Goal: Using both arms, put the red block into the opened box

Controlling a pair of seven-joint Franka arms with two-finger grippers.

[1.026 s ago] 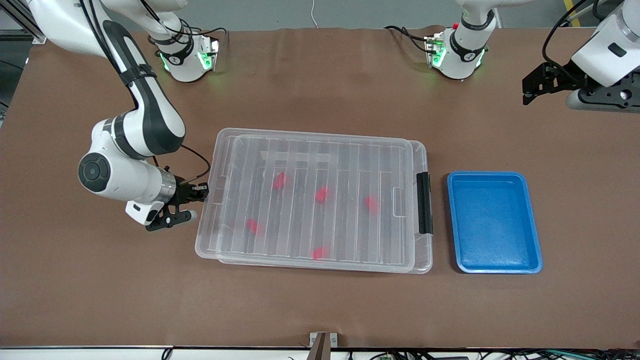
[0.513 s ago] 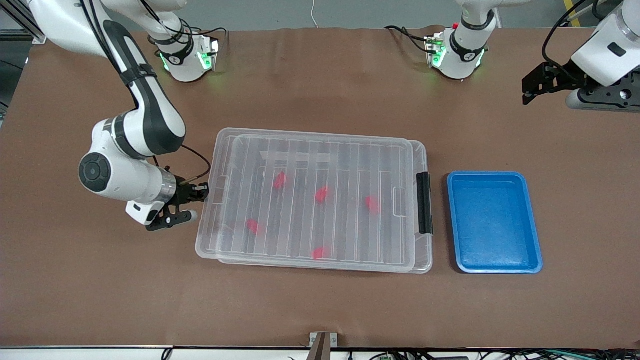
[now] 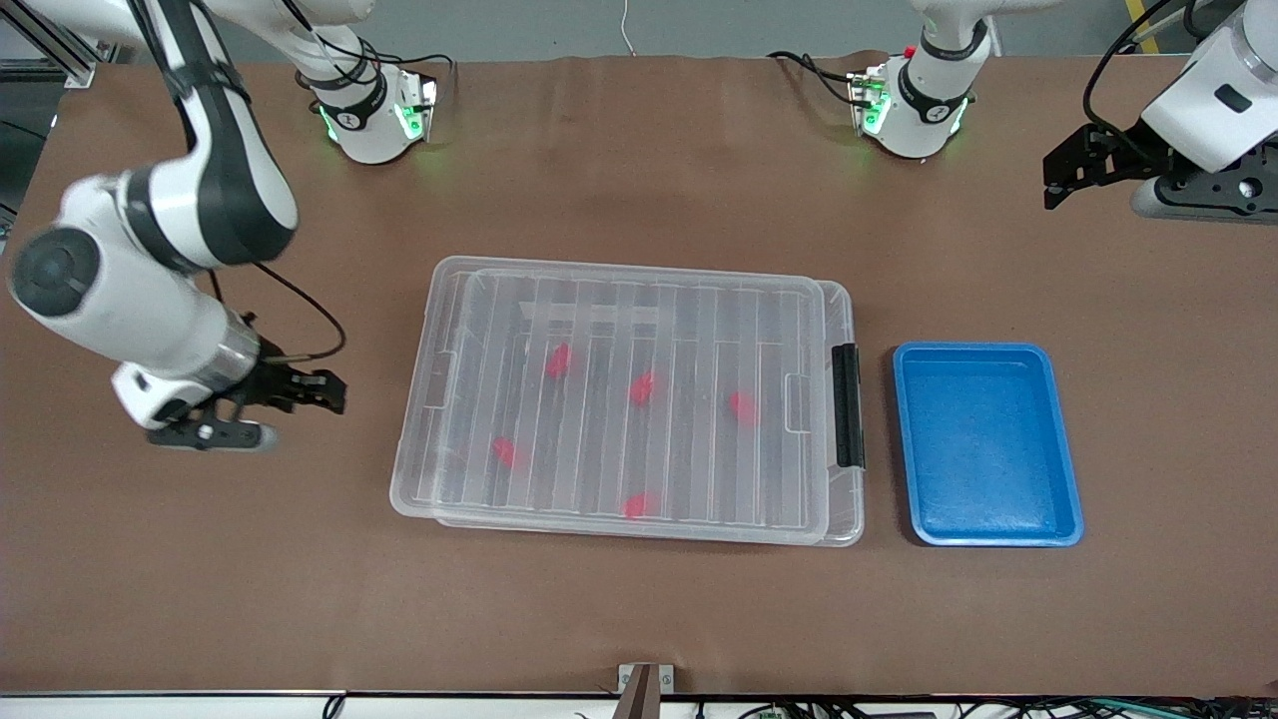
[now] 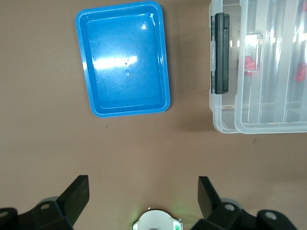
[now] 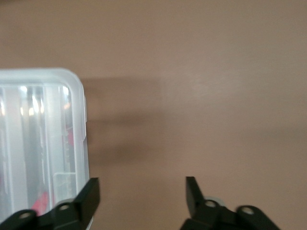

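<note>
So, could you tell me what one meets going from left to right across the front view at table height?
right gripper, open over the bare table → the box, lid on, red blocks inside → its black latch bar → blue tray → left gripper, open, waiting.

Red blocks [image 3: 641, 388]; clear ribbed box [image 3: 639, 290]; blue tray [image 3: 1064, 439].

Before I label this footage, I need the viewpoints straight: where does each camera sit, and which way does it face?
Front view: high across the table, facing both bases; sees the large clear plastic box, blue plastic tray, both arms.
Left wrist view: looks down past the open left gripper at tray and box latch end.
Right wrist view: looks down past the open right gripper at the box's other end.
Shared: the box appears in all three.
</note>
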